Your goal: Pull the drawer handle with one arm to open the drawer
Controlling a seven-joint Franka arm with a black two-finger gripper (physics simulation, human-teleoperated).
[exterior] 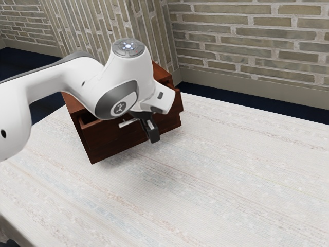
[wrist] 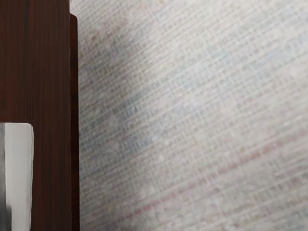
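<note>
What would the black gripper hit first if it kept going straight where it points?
Probably the table, right in front of the drawer. The gripper points downward alongside the drawer's front, with the silver handle beside it. Depth is unclear, so it might graze the wood.

Drawer unit (exterior: pixel 110 141) on table (exterior: pixel 231 170), toward ext. view's left, w/ handle (exterior: pixel 125 124) on front; wall (exterior: pixel 247 36) behind

Dark red-brown wooden drawer (exterior: pixel 110 141), pale grey handle (exterior: pixel 126 124) across its front

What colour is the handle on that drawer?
Silvery grey; the drawer handle shows best in the wrist view.
</note>
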